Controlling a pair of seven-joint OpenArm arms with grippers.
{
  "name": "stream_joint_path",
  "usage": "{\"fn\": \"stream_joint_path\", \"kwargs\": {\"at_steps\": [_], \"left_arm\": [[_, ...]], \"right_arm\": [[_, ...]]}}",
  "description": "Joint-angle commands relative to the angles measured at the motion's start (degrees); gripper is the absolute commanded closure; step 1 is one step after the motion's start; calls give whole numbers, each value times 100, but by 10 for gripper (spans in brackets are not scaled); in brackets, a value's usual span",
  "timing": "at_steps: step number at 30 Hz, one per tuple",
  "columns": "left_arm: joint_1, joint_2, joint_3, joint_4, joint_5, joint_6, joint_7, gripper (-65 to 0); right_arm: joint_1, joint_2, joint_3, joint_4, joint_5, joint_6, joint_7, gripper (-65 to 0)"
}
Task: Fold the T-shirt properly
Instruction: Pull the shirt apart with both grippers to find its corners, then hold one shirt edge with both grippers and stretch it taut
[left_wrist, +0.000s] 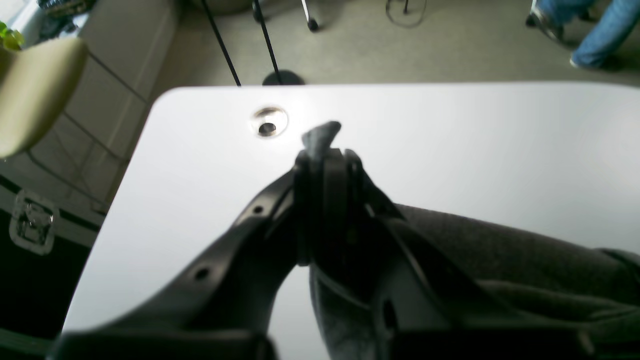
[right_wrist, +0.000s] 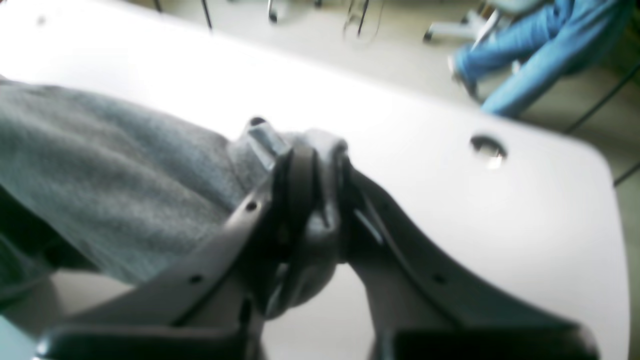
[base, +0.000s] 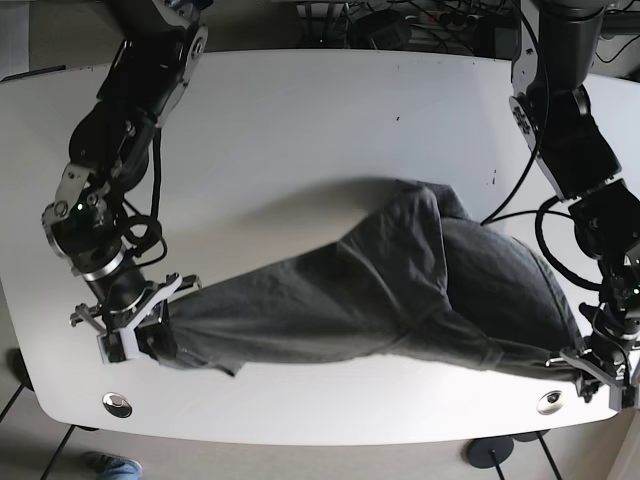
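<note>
The dark grey T-shirt (base: 400, 290) is stretched across the front half of the white table (base: 300, 130), bunched and partly lifted between both arms. My left gripper (base: 592, 372) is shut on the T-shirt's edge at the front right; in the left wrist view a tip of cloth (left_wrist: 321, 136) pokes out above the left gripper (left_wrist: 324, 160). My right gripper (base: 140, 338) is shut on the opposite end at the front left. In the right wrist view the right gripper (right_wrist: 312, 165) pinches grey fabric (right_wrist: 115, 175) that trails off to the left.
Metal grommets sit in the tabletop near both front corners (base: 117, 403) (base: 549, 402). Cables hang by the left arm (base: 545, 250). A seated person's legs in jeans (right_wrist: 530, 65) are on the floor beyond the table, with stand legs (left_wrist: 272, 55) and a black case (left_wrist: 30, 250) nearby.
</note>
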Motion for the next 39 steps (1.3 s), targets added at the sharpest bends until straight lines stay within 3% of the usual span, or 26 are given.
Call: {"fn": "stream_joint_path", "kwargs": {"at_steps": [1,8,13,16,18,22,26,31,39], "left_arm": [[-955,-360,3,-393,22,34,-64,-8],[-2493,-791,21,-1018,13,25,-20,-8],[-2388,-817,-15,-824,13,16,173,-8],[-1315,-773,-50,-112,4,16,173,-8],[-542,-747,-76,336,4,16,173,-7],[1243,-298,-1026,1224,4,16,182,-7],[2650,-35,-1386,1743,4,16,165,-7],[3713,405,-2124,2086,40,-599,173,-7],[4839,502,-2494,2270,13,-959,165,-6]], "right_arm": [[936,201,-14,-344,36,-192,134,-19],[3020,474,21,-1461,80,-289,134,-19],[2633,474,21,-1452,80,-245,143,-19],[1587,395,21,-1250,89,-236,187,-19],[884,254,30,-1162,89,-96,389,-19],[-672,201,30,-1153,89,-8,899,-19],[-1780,193,30,-1144,115,1,1189,-19],[-2738,201,355,-1144,1020,-8,1189,-19],[-3688,351,425,-1135,1759,-8,1180,-21]]}}
